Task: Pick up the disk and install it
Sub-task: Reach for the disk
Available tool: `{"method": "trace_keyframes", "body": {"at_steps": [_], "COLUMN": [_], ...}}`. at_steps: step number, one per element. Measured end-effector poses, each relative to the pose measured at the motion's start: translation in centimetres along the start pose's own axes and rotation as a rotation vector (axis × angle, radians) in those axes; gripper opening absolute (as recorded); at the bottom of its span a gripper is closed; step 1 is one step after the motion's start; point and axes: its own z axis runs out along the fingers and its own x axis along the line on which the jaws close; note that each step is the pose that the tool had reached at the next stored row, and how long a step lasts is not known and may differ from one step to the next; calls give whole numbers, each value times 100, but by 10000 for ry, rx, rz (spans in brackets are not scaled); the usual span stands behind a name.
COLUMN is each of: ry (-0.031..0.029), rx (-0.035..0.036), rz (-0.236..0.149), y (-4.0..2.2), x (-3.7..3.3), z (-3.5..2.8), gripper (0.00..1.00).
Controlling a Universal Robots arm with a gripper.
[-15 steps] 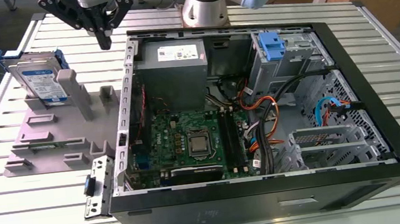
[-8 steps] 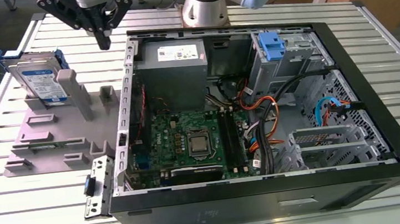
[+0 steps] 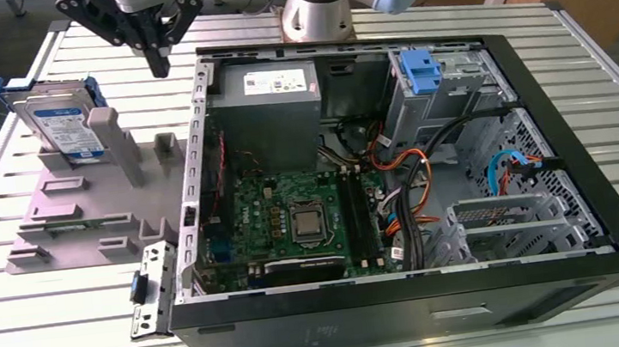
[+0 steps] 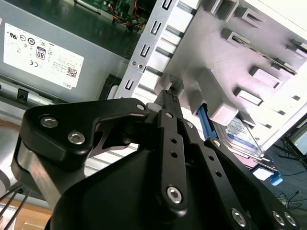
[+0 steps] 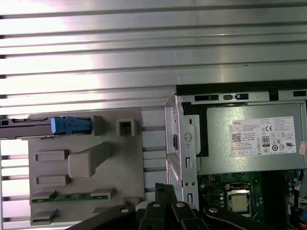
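Tool (image 3: 160, 66) vertical, aloft near disk (image 3: 58, 122).

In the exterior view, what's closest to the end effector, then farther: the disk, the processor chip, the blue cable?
1. The disk, standing outside the case, by the end effector.
2. The processor chip, middle of the case.
3. The blue cable, exterior view's right.

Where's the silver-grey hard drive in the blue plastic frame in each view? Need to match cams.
Exterior view: disk stands on edge on the grey fixture plate, at the exterior view's left of the case.
Second wrist view: label face shows behind a grey fixture post.
First wrist view: seen edge-on, blue clip showing.
Shared landmark: grey metal power-supply box with white sticker.
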Motion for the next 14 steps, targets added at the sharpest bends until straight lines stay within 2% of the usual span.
{"method": "trace_keyframes", "body": {"at_steps": [3,4,14], "ry": [23,24,24], "rx": [2,2,2], "rz": [1,1,1], "y": [0,-2,-3], "x": [3,21,36], "z": [3,3,4], "gripper": [11,11,11]}}
